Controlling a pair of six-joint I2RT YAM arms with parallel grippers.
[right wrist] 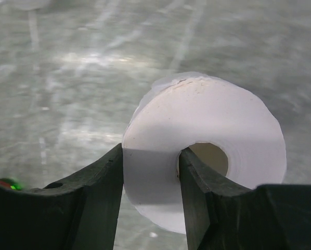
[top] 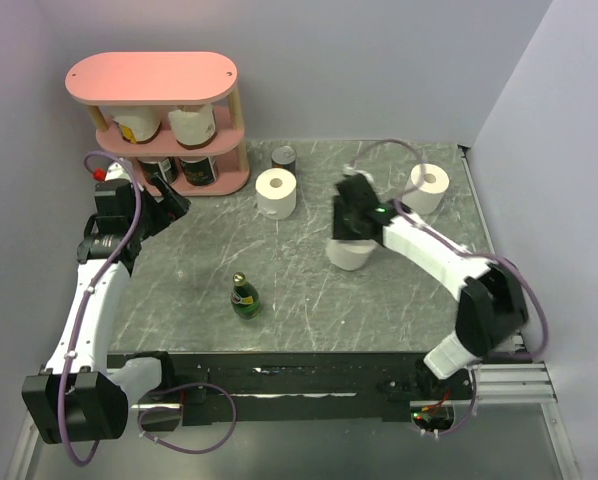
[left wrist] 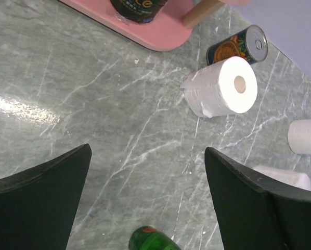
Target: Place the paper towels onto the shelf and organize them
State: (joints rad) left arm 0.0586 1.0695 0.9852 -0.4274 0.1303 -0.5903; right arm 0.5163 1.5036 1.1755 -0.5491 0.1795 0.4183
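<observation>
Robot lab enclosure, plain lilac walls (top: 379, 60), marbled table (top: 309, 290)

The shelf (top: 151, 78) sits in the counter's (top: 309, 300) far left corner, and a white roll (top: 276, 193) plus a tin can (top: 283, 157) crowd its right end. A green bottle (top: 244, 297) stands upright mid-counter toward the near edge, open stone all around it.

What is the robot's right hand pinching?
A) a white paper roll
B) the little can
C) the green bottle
A: the right gripper is shut on the white paper roll, with one finger inside its hole.
</observation>
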